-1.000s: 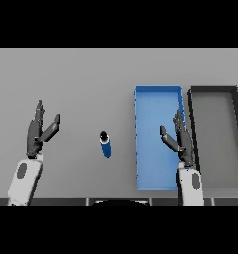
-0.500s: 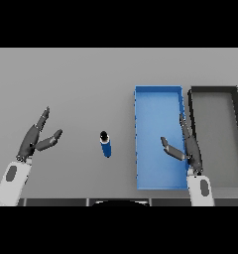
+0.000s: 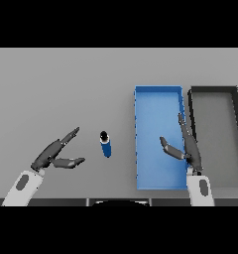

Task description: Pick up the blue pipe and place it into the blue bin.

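Since the earlier frame the left hand [image 3: 54, 154] has swung lower and turned toward the blue pipe [image 3: 106, 144], fingers straight and thumb spread, holding nothing; bare desk [image 3: 66, 89] lies between them. Right of the pipe, with a free strip of desk between, stands the blue bin [image 3: 158, 94], and a dark bin [image 3: 213, 91] is just beyond it. The right hand [image 3: 186, 146] hangs relaxed over the blue bin's right edge. The pipe is short, blue, with a dark end at the top.
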